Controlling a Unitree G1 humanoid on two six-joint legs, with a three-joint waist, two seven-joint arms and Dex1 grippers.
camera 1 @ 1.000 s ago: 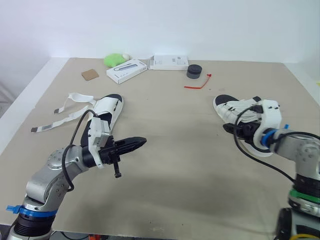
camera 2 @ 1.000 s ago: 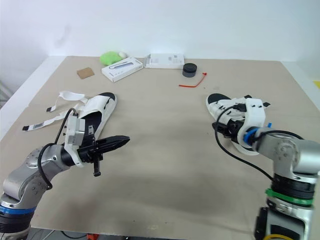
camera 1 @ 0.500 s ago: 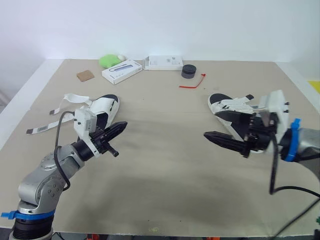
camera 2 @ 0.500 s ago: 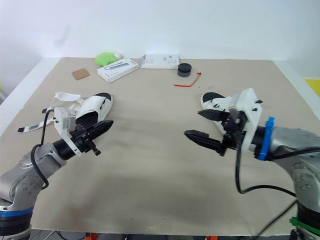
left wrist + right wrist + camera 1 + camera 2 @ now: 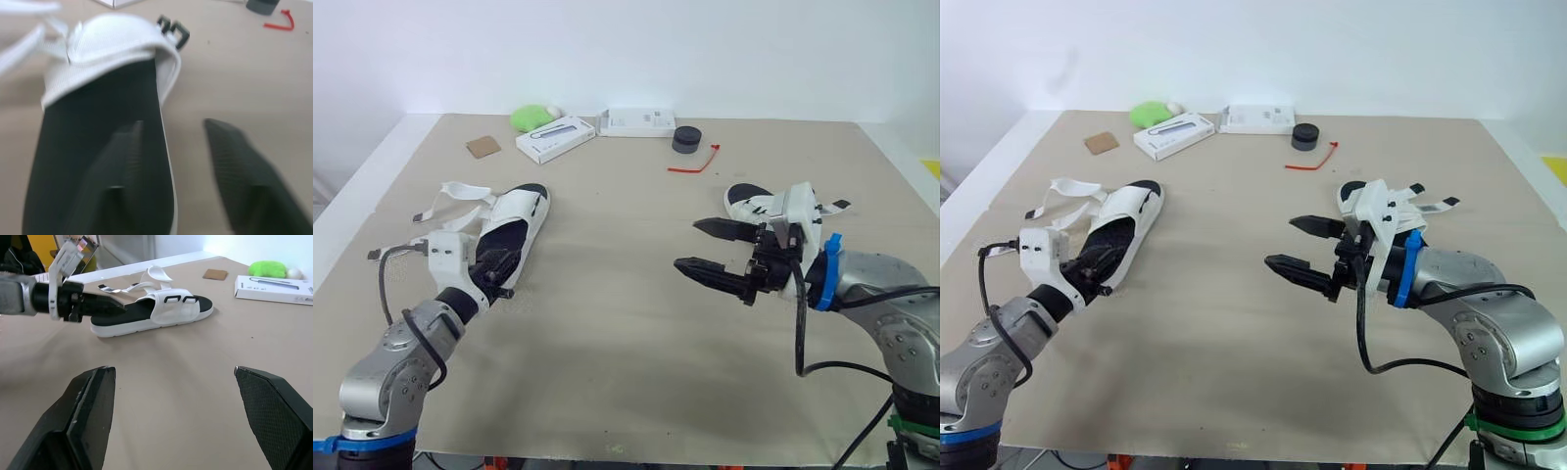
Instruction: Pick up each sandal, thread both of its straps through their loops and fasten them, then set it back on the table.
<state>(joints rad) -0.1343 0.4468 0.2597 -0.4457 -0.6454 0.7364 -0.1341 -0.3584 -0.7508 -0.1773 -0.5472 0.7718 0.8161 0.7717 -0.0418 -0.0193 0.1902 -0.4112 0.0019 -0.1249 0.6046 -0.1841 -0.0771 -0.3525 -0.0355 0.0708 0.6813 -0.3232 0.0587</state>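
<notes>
In the head views, the left sandal (image 5: 517, 227) lies flat on the tabletop (image 5: 626, 333) on the robot's left side. Its white straps (image 5: 450, 196) are loose and spread out beside it. My left pincer (image 5: 499, 272) is at the heel end of this sandal. The right sandal (image 5: 1356, 196) lies on the right side, partly hidden behind my right wrist. My right pincer (image 5: 713, 252) hangs over the tabletop near the middle; it is released, with the fingers wide apart and nothing between them. Near the far edge I see a white box (image 5: 560, 138), a black round thing (image 5: 685, 139) and a red tie (image 5: 697, 162).

In the left wrist view, the left pincer is also released. One finger (image 5: 122, 161) is over the black insole and the other is over bare tabletop, with the sandal's side edge between them. I cannot tell if a finger touches the sandal.

In the right wrist view, the spread fingers (image 5: 93, 401) point toward the left sandal, which is well apart from them. Two black loops (image 5: 178, 298) sit on its white band.
</notes>
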